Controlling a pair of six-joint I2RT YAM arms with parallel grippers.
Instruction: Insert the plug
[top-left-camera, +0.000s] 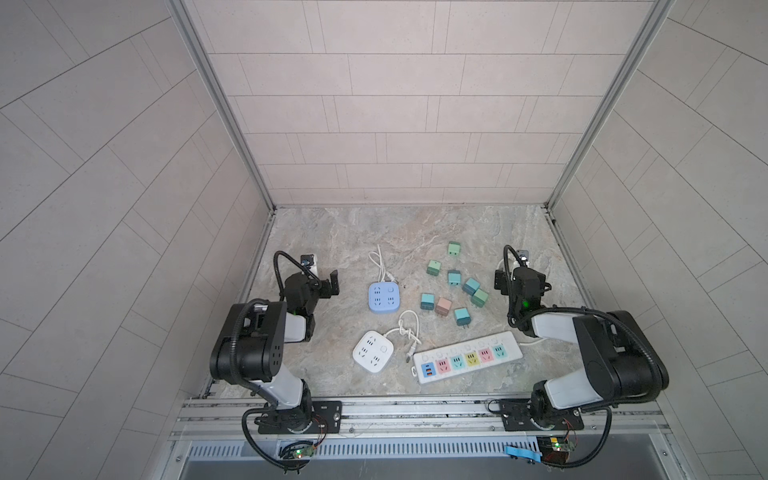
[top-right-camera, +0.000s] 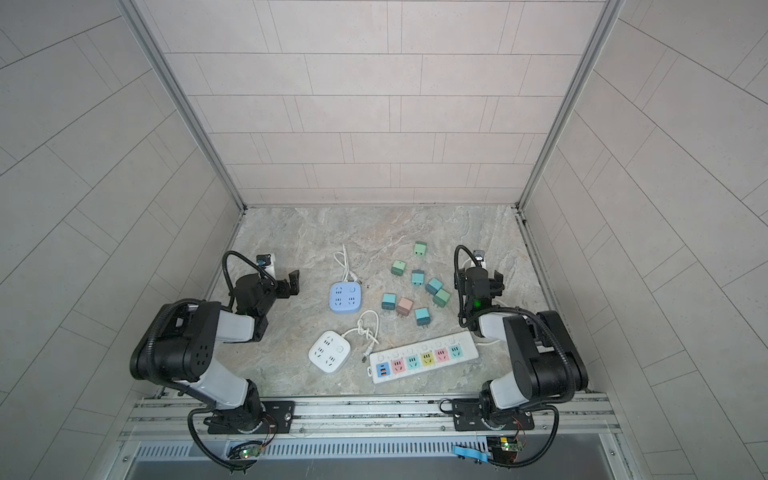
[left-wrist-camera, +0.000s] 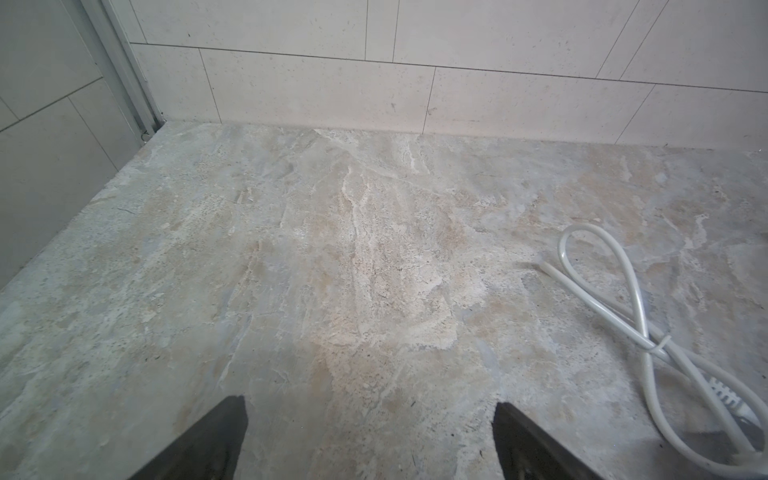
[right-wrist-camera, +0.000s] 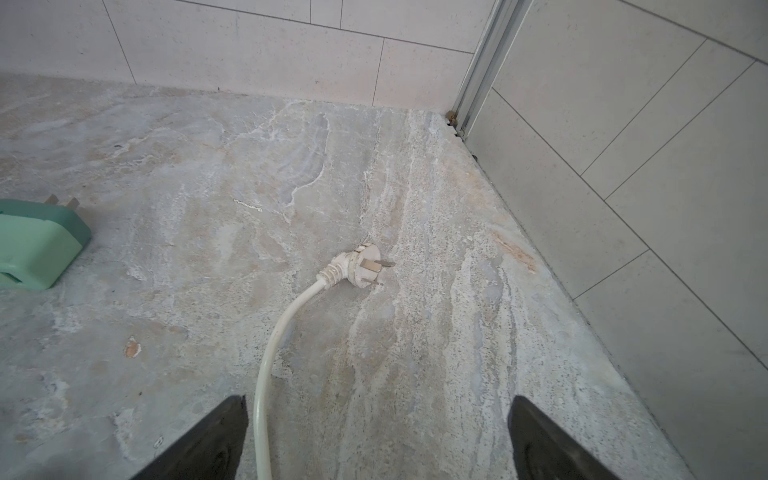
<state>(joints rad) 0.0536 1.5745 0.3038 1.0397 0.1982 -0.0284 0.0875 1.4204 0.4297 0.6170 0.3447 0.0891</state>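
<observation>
On the left, our left arm (top-left-camera: 305, 289) hangs over bare bench (top-left-camera: 332, 232). Its jaws are spread fully wide and hold nothing. The left wrist view shows only the looped white cable (left-wrist-camera: 602, 291) off to one side.

Next come the blue socket cube (top-left-camera: 384, 296) and, nearer the rail, the white socket cube (top-left-camera: 373, 351). Each has its cord coiled beside it.

The small coloured plugs (top-left-camera: 453, 277) lie loose past the middle, close together, with a pink one (top-left-camera: 443, 306) among the green and teal. None sits in a socket. The long power strip (top-left-camera: 467, 360) lies below them, its coloured sockets empty.

On the right, the right arm (top-left-camera: 523, 286) hovers, jaws likewise fully open and empty. Just ahead of them a white corded plug (right-wrist-camera: 361, 266) lies on its side, pins level with the bench. A green plug (right-wrist-camera: 37, 245) is at the edge of that view.

We judge that nothing has been picked yet, and we cannot tell which plug is meant.

Several things could go wrong from here:
- **Crowding:** the small plugs are packed so close that wide jaws may knock a neighbour away.
- **Tilted grip:** a plug taken while lying on its side may sit crooked, so its pins miss the slots.
- **Loose sockets:** none looks fastened, so a push may slide or tip one unless the other arm steadies it.
- **Cords:** the loose cords could snag.
</observation>
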